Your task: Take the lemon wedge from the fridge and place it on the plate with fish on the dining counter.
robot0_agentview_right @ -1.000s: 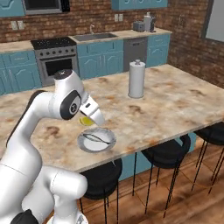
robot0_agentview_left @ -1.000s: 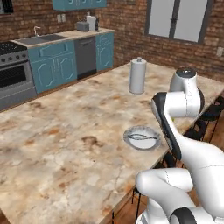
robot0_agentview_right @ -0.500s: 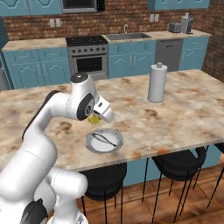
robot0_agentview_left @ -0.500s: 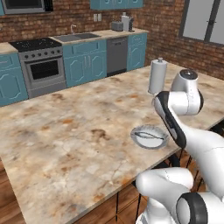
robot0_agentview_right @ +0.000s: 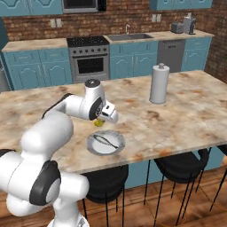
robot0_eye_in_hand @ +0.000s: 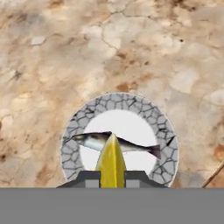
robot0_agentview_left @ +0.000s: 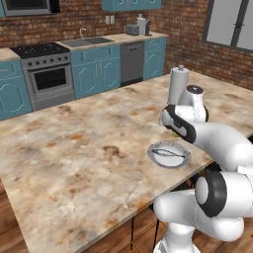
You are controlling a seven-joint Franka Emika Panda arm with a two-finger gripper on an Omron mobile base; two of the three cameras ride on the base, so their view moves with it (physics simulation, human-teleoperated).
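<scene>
One paper-towel roll (robot0_agentview_left: 178, 84) stands at 1 o'clock from the plate (robot0_agentview_left: 169, 154) on the dining counter (robot0_agentview_left: 74, 148). Right base view: the gripper (robot0_agentview_right: 101, 122) hovers above the plate's 11 o'clock edge. Hand view: both fingers pinch the lemon wedge (robot0_eye_in_hand: 111, 161) (fish (robot0_eye_in_hand: 113, 142) beneath).

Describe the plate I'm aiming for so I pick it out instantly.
Start at the dining counter, the big marbled island. Near its front edge, left of the tall paper towel roll, lies the plate, just below the end effector. It alone has a cracked grey rim and a fish.
</scene>
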